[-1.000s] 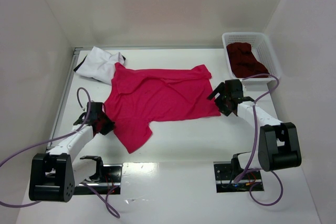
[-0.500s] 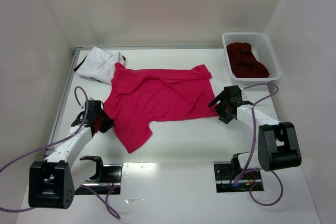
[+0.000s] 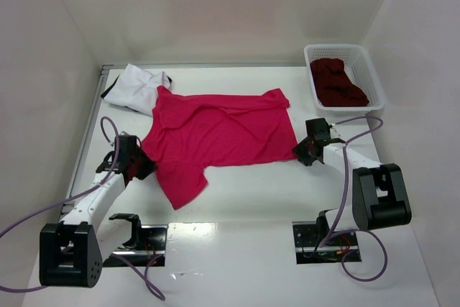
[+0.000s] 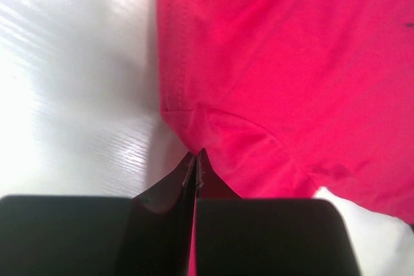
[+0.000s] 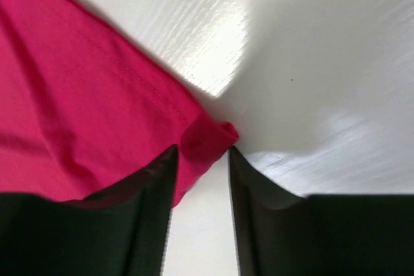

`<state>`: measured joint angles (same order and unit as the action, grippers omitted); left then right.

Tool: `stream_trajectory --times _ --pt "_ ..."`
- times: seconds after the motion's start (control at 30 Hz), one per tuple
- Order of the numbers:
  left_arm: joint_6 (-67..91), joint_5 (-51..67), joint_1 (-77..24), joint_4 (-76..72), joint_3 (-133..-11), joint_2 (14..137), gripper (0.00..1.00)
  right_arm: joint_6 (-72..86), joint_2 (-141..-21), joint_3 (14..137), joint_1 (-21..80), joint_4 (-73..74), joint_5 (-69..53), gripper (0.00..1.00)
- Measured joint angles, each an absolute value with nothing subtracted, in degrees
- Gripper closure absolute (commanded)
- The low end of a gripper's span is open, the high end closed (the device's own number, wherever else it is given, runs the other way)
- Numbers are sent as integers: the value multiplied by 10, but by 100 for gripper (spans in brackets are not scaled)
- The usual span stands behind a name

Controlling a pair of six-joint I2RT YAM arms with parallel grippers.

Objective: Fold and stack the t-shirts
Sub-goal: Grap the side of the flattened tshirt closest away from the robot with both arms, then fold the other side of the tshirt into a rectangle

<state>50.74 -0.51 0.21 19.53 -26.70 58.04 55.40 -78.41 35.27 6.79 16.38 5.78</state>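
A bright red t-shirt (image 3: 215,131) lies spread flat mid-table. My left gripper (image 3: 144,166) is at its left edge by the lower sleeve. In the left wrist view that gripper (image 4: 195,154) is shut on a pinch of the red t-shirt (image 4: 291,63), with red cloth showing between the fingers. My right gripper (image 3: 300,150) is at the shirt's right lower corner. In the right wrist view its jaws (image 5: 202,150) stand apart, and the bunched corner of the red t-shirt (image 5: 207,139) lies between the fingertips. A white t-shirt (image 3: 136,88) with dark trim lies partly under the red one at the back left. A dark maroon t-shirt (image 3: 336,83) fills the basket.
A white plastic lattice basket (image 3: 343,47) stands at the back right, close to the right wall. Side walls close in the table on the left and right. Purple cables loop from both arms near the front.
The left gripper has shut on the red shirt's edge. The right gripper has come down and left onto the shirt's corner, and its jaws have narrowed.
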Motion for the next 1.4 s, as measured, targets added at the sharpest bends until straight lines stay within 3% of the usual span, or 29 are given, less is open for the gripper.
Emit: stream_trajectory --times 0.13,0.17,0.23,0.37,0.6,1.1,1.4 --pt "505 14 13 197 -278 564 100 548 -802 361 68 169 71 79" --pt "503 17 15 198 -282 562 100 547 -806 365 68 170 73 89" --pt "498 20 17 198 -294 561 100 542 -815 373 68 175 76 99" --pt "492 31 27 210 -321 559 100 541 -814 378 68 182 83 100" --pt "481 59 48 228 -346 515 100 542 -687 359 67 214 104 100" --pt "485 72 48 310 -361 391 100 553 -572 333 67 267 101 100" --pt "497 91 52 289 -423 473 100 545 -620 373 67 263 81 100"
